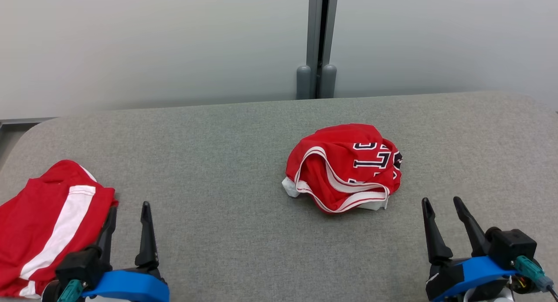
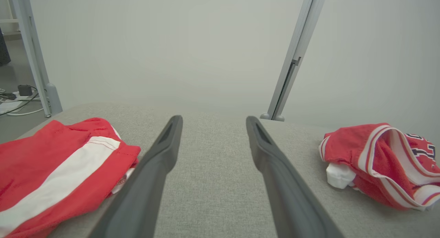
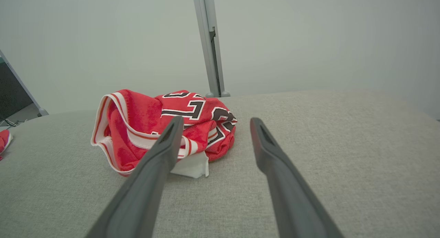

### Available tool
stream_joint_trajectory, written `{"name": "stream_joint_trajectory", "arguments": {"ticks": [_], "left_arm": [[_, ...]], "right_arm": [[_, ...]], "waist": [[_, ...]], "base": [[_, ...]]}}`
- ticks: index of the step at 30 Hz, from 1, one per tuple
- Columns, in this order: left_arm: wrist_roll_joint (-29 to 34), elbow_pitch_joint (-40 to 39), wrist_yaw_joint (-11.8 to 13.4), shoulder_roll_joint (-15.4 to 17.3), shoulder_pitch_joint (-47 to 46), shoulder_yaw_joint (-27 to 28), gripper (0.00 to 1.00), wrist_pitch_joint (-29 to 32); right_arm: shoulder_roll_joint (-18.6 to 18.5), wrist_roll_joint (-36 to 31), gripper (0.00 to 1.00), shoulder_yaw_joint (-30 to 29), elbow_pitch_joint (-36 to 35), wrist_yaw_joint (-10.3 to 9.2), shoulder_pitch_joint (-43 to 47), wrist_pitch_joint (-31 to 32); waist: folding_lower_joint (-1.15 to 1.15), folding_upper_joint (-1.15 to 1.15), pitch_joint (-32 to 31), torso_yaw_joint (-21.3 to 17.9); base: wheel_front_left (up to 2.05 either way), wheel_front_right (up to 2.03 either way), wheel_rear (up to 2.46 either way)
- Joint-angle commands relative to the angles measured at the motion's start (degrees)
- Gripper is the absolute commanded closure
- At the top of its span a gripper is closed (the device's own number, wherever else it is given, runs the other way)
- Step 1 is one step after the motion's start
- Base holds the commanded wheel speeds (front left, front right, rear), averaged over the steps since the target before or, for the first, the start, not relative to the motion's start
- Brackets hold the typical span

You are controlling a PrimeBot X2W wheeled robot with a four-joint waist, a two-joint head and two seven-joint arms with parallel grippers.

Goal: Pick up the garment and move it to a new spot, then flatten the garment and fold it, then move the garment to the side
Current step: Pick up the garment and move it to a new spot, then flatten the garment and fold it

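Cropped at head view's left and bottom edges: folded red-and-white garment [image 1: 48,223]. Lost in folds, unreadable: lettering [image 1: 375,159] on crumpled jersey [image 1: 324,162], cut at left wrist view's right edge.

We take this for a lab or test bay rather than a home. Behind the far edge of the table [image 1: 218,132] stand plain pale partition panels [image 1: 152,45], joined by a grey metal post [image 1: 317,36] on rounded feet. The table itself is covered in grey fabric and has rounded corners. Past its left edge, in the left wrist view, we see a bare grey floor [image 2: 13,124] with loose cables [image 2: 17,111] and a small dark adapter [image 2: 24,90] beside a second post [image 2: 34,52].
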Motion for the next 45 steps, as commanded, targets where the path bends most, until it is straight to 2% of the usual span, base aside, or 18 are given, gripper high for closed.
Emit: {"name": "stream_joint_trajectory", "arguments": {"ticks": [1,14,21,26,34,35,36,37,38,42,45], "left_arm": [[0.71,-0.29,-0.08,-0.1,0.9,1.01,0.0,-0.26],[3.73,0.3,-2.13,-1.34,2.32,3.84,0.0,-0.27],[4.12,-0.31,-2.86,-1.61,0.36,4.33,0.0,-0.28],[4.37,-0.67,-3.69,-1.07,-1.69,4.3,0.0,-0.28],[4.65,0.4,-4.38,-1.4,-4.01,3.41,0.0,-0.28],[4.64,0.57,-4.49,-1.53,-4.17,3.33,0.0,-0.28],[4.65,0.64,-4.54,-1.57,-4.26,3.39,0.0,-0.28],[4.72,0.68,-4.53,-1.61,-4.24,3.49,0.0,-0.28],[4.74,0.73,-4.53,-1.65,-4.01,3.59,0.0,-0.28],[4.79,1.05,-4.46,-1.9,-2.58,3.98,0.0,-0.28],[4.72,1.03,-4.37,-2.09,-1.56,4.36,0.0,-0.28]], "right_arm": [[-0.23,0.3,0.0,0.17,0.02,0.01,1.13,0.09],[-0.23,1.63,0.0,0.27,0.42,0.01,1.89,-0.11],[-0.21,0.24,0.0,2.32,0.39,0.02,-3.17,2.24],[-0.24,0.6,0.0,3.53,5.11,0.01,-9.67,6.53],[-0.2,-2.33,0.0,2.6,20.54,0.01,-17.79,11.22],[-0.2,-2.37,0.15,3.02,21.7,0.01,-18.52,10.71],[-0.21,-2.54,0.55,3.66,22.57,0.01,-19.13,10.09],[-0.24,-2.7,0.9,4.26,23.17,0.01,-19.54,9.07],[-0.28,-2.72,1.0,4.79,23.41,0.01,-19.74,8.07],[-0.23,-1.93,1.0,6.63,21.62,0.01,-20.11,4.05],[-0.23,0.35,1.0,9.61,17.04,0.01,-20.03,3.3]], "waist": [[0.01,0.0,-0.1,-0.04],[0.01,0.0,0.67,-0.69],[0.01,0.0,3.91,0.19],[0.01,0.0,7.05,1.59],[0.01,0.0,9.22,4.06],[0.01,0.0,9.13,4.31],[0.01,0.0,8.99,4.45],[0.01,0.0,8.68,4.52],[0.01,0.0,8.34,4.52],[0.01,0.0,6.13,4.3],[0.01,0.0,4.22,3.6]], "base": [[0.0,0.0,0.0],[0.0,0.0,0.0],[0.0,0.0,0.0],[0.0,0.0,0.0],[0.0,0.0,0.0],[0.0,0.0,0.0],[0.0,0.0,0.0],[0.0,0.0,0.0],[0.0,0.0,0.0],[0.0,0.0,0.0],[0.0,0.0,0.0]]}}
